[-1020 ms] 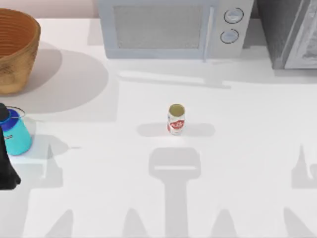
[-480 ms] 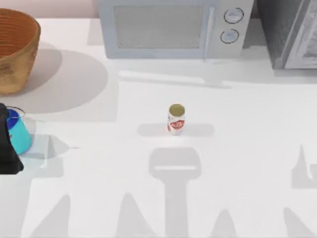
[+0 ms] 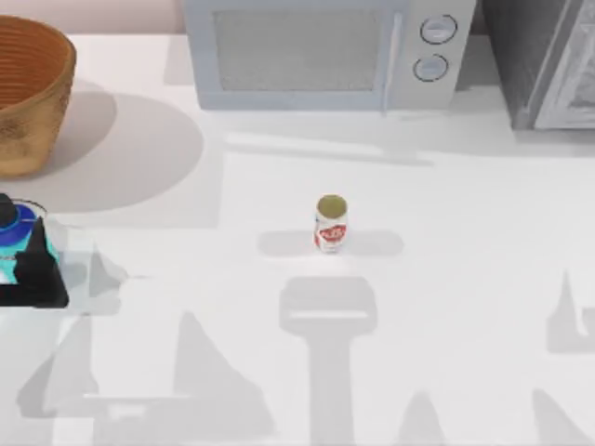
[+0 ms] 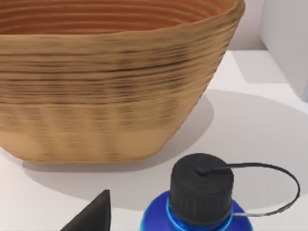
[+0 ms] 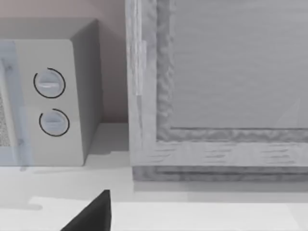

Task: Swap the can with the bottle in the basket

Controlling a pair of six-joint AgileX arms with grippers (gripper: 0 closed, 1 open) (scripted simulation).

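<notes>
Basket (image 3: 28, 98) and bottle (image 3: 20, 243) are both found at the left edge of the table (image 3: 446, 307) in the top view, the basket toward the far corner and the bottle nearer the front, close by but apart from it. What lies inside the basket cannot be made out: from above, bare woven wall is seen on its inner side, and in the left wrist view its rim and tall ribbed side are seen with the floor hidden. The bottle is seen standing upright on the table, outside the basket, its dark cap on and its thin loop handle hanging from the cap.

The can (image 3: 331, 223) is seen standing upright near the middle of the table, well apart from both the bottle and the basket, its gold top up.

The left gripper (image 3: 35, 279) is placed at the bottle's near side, partly covering the teal body from above. In the left wrist view one dark fingertip (image 4: 91, 216) is seen beside the bottle's shoulder; whether the fingers are spread or pressed onto the bottle cannot be told, nor whether they touch it.

A microwave (image 3: 325, 51) is set along the back of the table, with a grey cabinet (image 3: 544, 60) to its right. The right gripper's fingertip (image 5: 91, 216) is seen in the right wrist view, facing these two; its opening cannot be told.
</notes>
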